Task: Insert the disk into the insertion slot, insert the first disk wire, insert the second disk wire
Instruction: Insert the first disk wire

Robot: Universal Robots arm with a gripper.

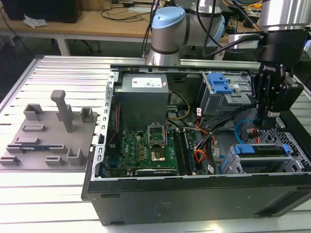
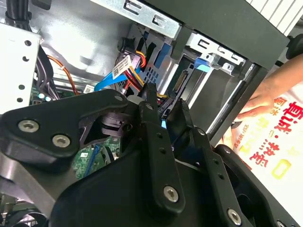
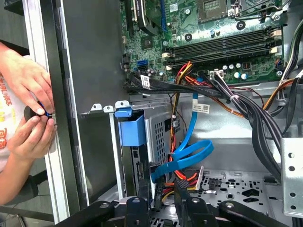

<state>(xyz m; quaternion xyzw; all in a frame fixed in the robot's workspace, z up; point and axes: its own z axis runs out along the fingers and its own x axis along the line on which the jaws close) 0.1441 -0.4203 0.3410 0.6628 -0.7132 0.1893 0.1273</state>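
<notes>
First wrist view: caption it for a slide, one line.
End effector hovers by the blue wire and orange-red wire beside the disk; a person's hands at the case edge.

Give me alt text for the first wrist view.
The gripper hangs by the blue second disk wire and orange-red first disk wire, beside the disk, inside an open computer case. A person's hands are at its outer wall.

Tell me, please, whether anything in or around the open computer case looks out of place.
Yes: a person's two hands are at the black metal computer case's outer wall, close to the black tool beside the thin flat bright-blue cable. Hands so near a working arm look odd.
</notes>
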